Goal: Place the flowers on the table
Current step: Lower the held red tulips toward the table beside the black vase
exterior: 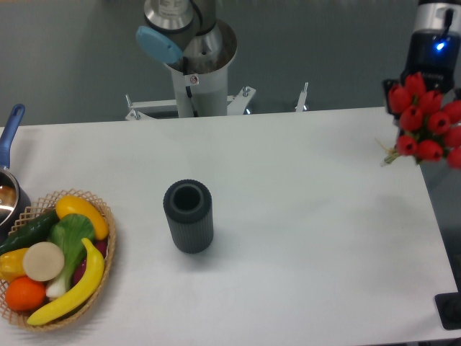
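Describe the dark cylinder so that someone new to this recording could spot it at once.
Start at the white table and look left of its centre. The dark ribbed cylinder stands upright there, alone, its open mouth facing up. Unlike the colourful wicker basket at the left edge, it is plain charcoal grey and looks empty.

no readable text, small sticker on robot base too blurred to read

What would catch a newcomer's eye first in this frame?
The red flowers stand out most, held up at the far right edge of the white table below the arm's dark wrist; the fingers are hidden behind the blooms. Next comes the basket of colourful produce at the lower left, then the dark ribbed vase standing upright near the middle.
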Controlling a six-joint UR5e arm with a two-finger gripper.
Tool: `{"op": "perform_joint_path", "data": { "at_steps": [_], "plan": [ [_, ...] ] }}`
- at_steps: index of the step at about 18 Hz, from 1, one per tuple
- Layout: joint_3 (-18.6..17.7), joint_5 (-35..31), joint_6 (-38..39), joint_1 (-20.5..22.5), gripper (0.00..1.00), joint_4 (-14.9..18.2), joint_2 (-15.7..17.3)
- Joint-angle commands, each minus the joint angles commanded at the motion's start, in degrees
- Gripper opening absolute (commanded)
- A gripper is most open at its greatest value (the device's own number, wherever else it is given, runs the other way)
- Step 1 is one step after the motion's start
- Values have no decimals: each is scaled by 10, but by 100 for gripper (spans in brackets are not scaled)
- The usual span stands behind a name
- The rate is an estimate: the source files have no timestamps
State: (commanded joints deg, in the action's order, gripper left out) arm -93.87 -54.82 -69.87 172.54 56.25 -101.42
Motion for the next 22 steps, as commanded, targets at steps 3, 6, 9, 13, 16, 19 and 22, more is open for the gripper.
{"op": "perform_joint_path", "data": {
  "at_steps": [3,6,9,13,16,19,22],
  "plan": [
    [3,-77,-1,-35,48,0,-11],
    [3,-112,2,-55,48,-5,-22],
    [3,-164,2,-79,48,-7,-35],
    [9,-214,4,-112,48,-5,-58],
    [9,-214,9,-121,48,-5,-74],
    [11,-213,14,-136,48,-5,-95],
    [15,-213,23,-148,48,-7,-113]
  ]
}}
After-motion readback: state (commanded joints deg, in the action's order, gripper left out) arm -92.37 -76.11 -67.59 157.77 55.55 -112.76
